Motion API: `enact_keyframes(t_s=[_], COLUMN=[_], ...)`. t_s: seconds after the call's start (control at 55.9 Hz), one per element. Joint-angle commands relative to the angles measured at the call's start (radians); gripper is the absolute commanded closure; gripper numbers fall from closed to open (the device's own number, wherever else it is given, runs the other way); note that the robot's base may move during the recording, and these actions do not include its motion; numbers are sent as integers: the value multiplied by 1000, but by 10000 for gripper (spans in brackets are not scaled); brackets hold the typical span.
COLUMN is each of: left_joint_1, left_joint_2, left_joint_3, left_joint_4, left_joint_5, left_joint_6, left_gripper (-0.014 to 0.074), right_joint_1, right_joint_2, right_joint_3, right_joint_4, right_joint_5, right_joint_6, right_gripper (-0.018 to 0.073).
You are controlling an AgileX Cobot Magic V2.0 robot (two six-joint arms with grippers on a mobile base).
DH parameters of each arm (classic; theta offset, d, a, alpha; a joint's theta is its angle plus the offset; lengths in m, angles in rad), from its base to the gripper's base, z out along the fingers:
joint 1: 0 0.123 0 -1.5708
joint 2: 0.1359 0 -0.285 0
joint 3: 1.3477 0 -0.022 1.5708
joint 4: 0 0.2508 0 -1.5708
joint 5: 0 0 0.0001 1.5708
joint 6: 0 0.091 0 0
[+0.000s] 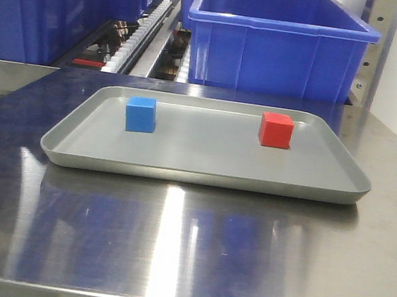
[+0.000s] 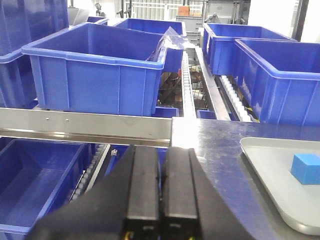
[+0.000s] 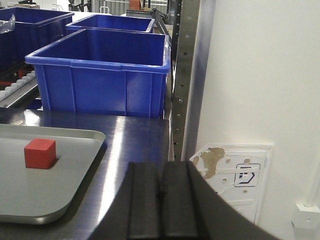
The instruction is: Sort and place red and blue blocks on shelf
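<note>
Two cubes, blue block [image 1: 141,114] centre left and red block [image 1: 275,129] centre right, sat well apart on the grey tray [image 1: 203,170] on the desk [image 1: 171,247]; left gripper [image 2: 161,152] and right gripper [image 3: 160,167] were pressed together, empty; risk judged: descending unspread would shove a cube aside.

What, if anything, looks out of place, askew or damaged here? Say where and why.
A crumpled clear plastic scrap hangs on the rim of a blue bin, and the wall plate shows a brown stain. The red block and blue block sit upright on the tray.
</note>
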Motion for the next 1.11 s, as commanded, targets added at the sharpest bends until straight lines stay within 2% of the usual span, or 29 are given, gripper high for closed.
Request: enact_keyframes(t_s=[0.0,0.107,0.304,0.483,0.697,0.84,0.948,1.091], left_joint_1=[2,2,2,2,2,2,2,2], left_joint_2=[-22,-22,-22,-22,-22,-22,-22,-22], left_joint_3=[27,27,27,27,27,27,27,27], left_joint_4=[-4,-4,-4,-4,-4,-4,-4,-4], left_joint_5=[-79,-79,-79,-79,-79,-79,-79,-79], left_joint_6=[-3,-3,-3,-3,-3,-3,-3,-3], left_gripper=[517,517,517,517,517,517,517,517], right_joint_1=[0,0,0,0,0,0,3,69], right_joint_2=[-19,-18,-18,13,191,373,516,716], right_joint_3=[1,-6,-93,-173,-312,-390,-449,-566], right_joint_4=[-10,-10,-10,-10,-10,-10,-66,-207], right_joint_5=[-70,-49,113,198,321,278,210,255], right_joint_6=[-2,-2,-2,-3,-3,7,104,373], right_gripper=[506,506,506,506,506,506,506,506])
